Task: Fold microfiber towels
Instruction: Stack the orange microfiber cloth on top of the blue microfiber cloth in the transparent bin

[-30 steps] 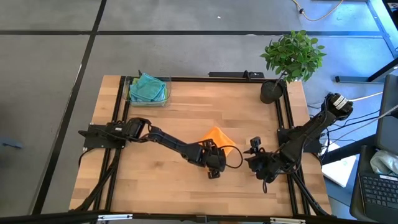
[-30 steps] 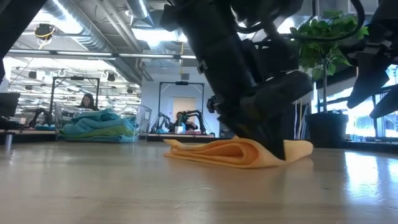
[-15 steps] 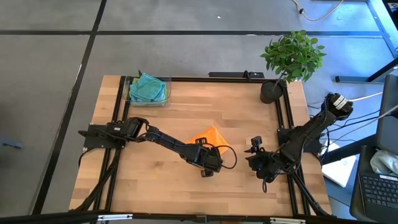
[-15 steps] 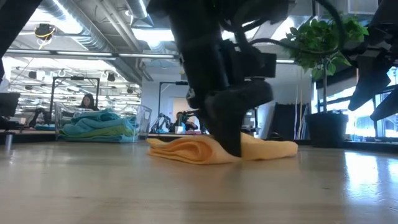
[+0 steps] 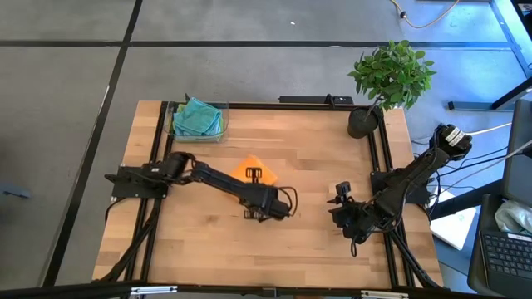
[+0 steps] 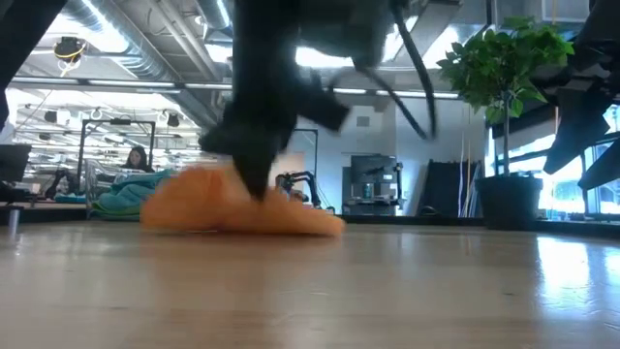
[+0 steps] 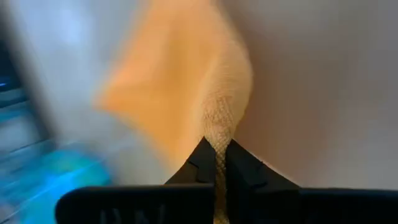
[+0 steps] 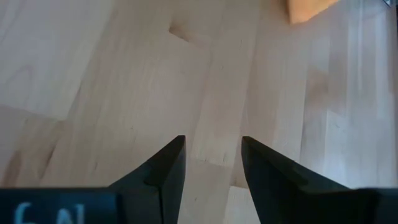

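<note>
- The left gripper (image 7: 216, 163) was clamped shut on an edge of the orange towel (image 5: 250, 171), mid-table
- The towel trailed from it towards the folded stack (image 5: 198, 118) at the far-left corner
- The right gripper (image 8: 211, 163) waited part-open, well apart by the right edge

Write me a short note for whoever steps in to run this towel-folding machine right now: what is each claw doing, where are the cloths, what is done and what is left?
Left gripper: shut on the fuzzy orange microfiber towel, pinching a fold near the middle of the wooden table.
Right gripper: open, holding nothing, waiting above bare wood at the table's right side.
Folded teal and blue microfiber towels: stacked in the clear bin at the far left corner.
Done: those appear folded and binned.
Left: finish the orange towel; it probably belongs on that stack.
</note>
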`<state>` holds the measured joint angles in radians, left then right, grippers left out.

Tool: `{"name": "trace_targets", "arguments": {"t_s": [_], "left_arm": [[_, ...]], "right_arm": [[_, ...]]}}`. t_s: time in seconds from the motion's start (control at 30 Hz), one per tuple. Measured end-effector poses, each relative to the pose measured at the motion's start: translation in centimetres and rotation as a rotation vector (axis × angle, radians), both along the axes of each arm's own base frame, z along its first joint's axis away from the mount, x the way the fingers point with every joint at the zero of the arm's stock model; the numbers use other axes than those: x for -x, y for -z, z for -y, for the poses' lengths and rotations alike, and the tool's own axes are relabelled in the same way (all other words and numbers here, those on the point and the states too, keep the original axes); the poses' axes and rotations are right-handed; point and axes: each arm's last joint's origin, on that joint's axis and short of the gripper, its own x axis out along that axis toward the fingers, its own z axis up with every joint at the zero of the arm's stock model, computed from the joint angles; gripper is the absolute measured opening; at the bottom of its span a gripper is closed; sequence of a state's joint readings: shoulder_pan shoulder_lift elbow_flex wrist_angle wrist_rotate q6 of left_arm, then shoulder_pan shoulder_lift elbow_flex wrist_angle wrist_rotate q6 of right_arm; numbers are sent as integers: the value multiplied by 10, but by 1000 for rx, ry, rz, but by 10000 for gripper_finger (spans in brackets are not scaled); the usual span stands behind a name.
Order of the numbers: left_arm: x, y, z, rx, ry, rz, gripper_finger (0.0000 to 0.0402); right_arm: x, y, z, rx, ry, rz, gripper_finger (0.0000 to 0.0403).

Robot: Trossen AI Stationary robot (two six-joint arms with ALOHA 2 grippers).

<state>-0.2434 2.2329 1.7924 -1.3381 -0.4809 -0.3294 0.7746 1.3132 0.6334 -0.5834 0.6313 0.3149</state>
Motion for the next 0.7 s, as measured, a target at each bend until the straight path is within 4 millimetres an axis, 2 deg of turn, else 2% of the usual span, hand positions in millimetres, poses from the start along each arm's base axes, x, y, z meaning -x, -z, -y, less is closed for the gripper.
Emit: {"name": "trace_targets", "arguments": {"t_s": [0.07,0.17,0.3,0.47,0.53,0.7], "left_arm": [[8,-15,-9,-66,0,-62,1],[16,-24,-20,-132,-10,-144,1],[21,-55,-33,-178,-11,-70,0],[28,-84,-52,-206,-51,18,0],[33,-99,-62,-212,-77,57,0],[43,-119,-97,-187,-191,112,0]], "right_arm": [[1,0,1,-3,12,-2,158],[2,1,2,0,23,-16,158],[3,2,2,1,32,-20,158],[3,2,3,3,35,-24,158],[3,2,3,3,34,-24,158],[3,2,3,4,33,-24,158]]}}
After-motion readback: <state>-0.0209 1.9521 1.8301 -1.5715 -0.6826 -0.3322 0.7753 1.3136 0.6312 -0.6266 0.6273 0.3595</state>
